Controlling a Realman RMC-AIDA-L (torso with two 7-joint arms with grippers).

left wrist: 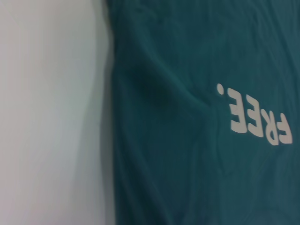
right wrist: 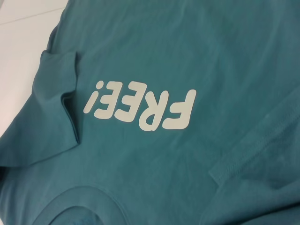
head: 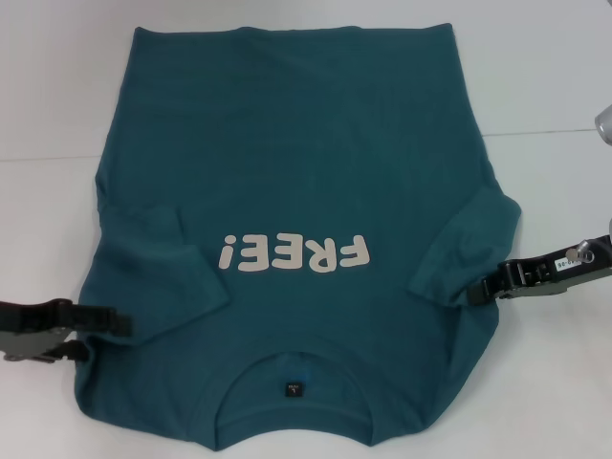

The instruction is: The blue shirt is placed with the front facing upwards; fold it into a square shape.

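The white desk [head: 535, 86] carries only the blue shirt [head: 287, 172], front up, collar nearest, both sleeves folded inward; the left claw [head: 120, 323] touches its left edge, the right claw [head: 470, 293] its right sleeve; the left is open; whether the right is clenched cannot be told.

White tabletop [head: 535, 86], matte, evenly lit. Faint seam line runs across it toward the far side.

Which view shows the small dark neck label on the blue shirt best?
The head view: the neck label sits inside the collar of the blue shirt, at the edge nearest the robot. The right wrist view shows only part of the collar, not the label. The left wrist view shows the lettering and plain fabric.
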